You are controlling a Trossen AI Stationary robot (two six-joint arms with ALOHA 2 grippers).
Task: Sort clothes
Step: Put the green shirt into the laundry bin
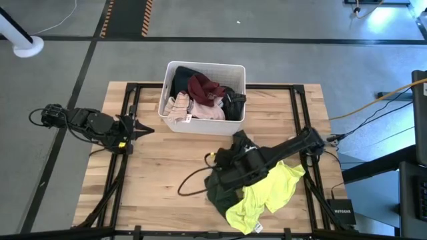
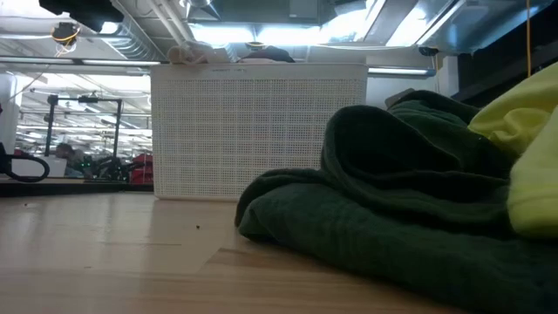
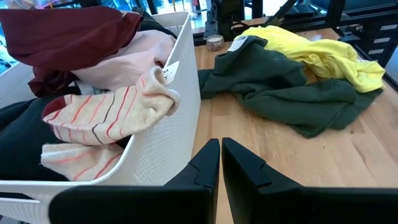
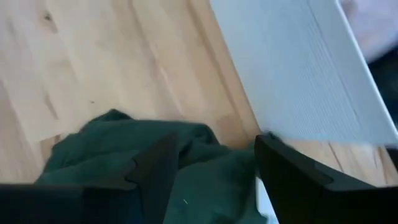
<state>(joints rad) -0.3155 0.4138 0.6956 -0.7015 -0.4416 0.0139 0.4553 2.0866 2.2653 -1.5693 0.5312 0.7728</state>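
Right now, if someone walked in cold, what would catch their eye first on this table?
The neon yellow garment near the table's front right, lying partly over a dark green garment. The right pincer hangs open just above that green cloth. Behind them the white bin sits at the table's back, stuffed with maroon, pink and dark clothes, while the left pincer waits shut at the left edge.

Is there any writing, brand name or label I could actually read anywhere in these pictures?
"NETGEAR": white letters on the small black box off the table's right edge, barely legible.
White tags on the clothes in the white bin: print too small to read.
Nothing else is readable.
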